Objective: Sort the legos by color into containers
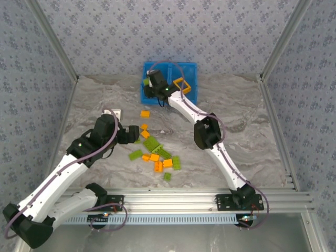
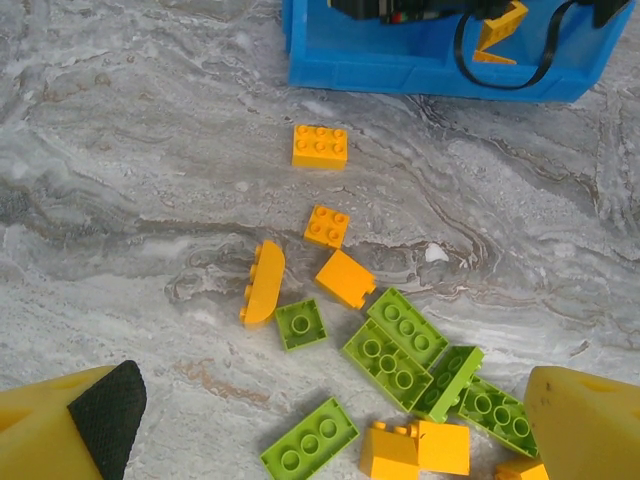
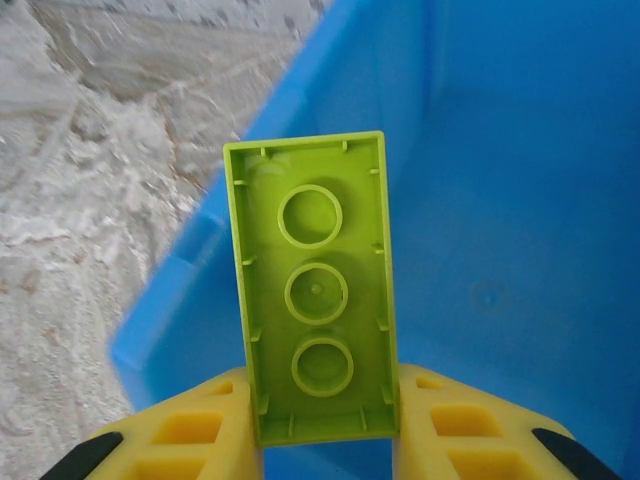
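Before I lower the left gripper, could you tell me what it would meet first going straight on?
The open left gripper would most likely meet the green brick first, with orange bricks just beside it; depth is hard to judge.

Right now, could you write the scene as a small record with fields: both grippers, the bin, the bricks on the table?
left gripper: open, above the loose bricks, holding nothing
right gripper: shut on a green brick, over the blue bin
blue bin: orange frame inside
loose bricks: orange and green mixed on the table
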`<state>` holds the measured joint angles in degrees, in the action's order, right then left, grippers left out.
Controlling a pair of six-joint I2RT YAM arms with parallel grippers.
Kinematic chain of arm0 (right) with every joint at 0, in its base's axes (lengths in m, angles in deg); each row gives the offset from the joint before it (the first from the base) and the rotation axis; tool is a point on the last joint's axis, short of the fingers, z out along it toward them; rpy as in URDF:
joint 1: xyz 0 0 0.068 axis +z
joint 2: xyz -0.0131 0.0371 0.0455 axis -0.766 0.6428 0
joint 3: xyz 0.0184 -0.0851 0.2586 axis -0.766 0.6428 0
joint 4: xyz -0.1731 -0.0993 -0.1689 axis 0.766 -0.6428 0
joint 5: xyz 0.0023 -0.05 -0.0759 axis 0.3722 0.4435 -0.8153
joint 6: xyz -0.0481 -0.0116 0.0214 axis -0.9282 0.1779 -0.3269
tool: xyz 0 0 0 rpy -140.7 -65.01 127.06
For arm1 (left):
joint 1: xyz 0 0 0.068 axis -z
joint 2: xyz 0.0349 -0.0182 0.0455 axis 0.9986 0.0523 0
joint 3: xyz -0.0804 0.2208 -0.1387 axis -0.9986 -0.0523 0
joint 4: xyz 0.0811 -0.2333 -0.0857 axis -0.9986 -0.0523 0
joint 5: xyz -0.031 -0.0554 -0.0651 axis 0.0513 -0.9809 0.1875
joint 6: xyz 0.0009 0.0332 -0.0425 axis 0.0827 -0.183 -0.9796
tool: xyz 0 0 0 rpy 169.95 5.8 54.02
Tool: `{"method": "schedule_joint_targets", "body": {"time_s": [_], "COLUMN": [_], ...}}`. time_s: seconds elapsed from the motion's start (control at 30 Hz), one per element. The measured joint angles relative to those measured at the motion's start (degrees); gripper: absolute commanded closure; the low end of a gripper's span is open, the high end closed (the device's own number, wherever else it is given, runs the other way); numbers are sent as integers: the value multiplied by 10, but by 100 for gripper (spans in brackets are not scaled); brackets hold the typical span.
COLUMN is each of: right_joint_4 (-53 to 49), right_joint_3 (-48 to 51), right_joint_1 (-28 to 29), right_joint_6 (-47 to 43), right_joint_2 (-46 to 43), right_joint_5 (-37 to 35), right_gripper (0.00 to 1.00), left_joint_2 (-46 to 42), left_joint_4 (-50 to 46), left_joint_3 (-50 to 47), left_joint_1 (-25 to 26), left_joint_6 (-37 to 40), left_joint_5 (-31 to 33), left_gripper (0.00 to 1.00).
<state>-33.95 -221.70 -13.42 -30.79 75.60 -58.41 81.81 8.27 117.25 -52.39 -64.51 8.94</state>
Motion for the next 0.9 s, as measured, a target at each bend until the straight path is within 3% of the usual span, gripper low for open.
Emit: {"method": "schedule_joint_targets", "body": {"time_s": [0.17, 0.47, 0.6, 0.9], "right_joint_4": [-6, -45, -59, 32], "right_joint_3": [-1, 12, 117, 559], "right_joint_1": [0, 2, 4, 32], "right_joint_6": [27, 41, 28, -23], "right_joint_2": [8, -38, -166, -643], "right_joint_5": [7, 19, 39, 56], "right_gripper": [50, 46, 38, 10], "left_joint_2": [-15, 35, 125, 354], "left_joint_4": [0, 1, 11, 89], "left_joint_3": [-20, -28, -6, 96], "left_joint_1": [0, -24, -50, -75], "left_joint_6": [-7, -32, -31, 32], "left_joint_5": [4, -8, -41, -90], "left_gripper": [1, 2, 2, 3]}}
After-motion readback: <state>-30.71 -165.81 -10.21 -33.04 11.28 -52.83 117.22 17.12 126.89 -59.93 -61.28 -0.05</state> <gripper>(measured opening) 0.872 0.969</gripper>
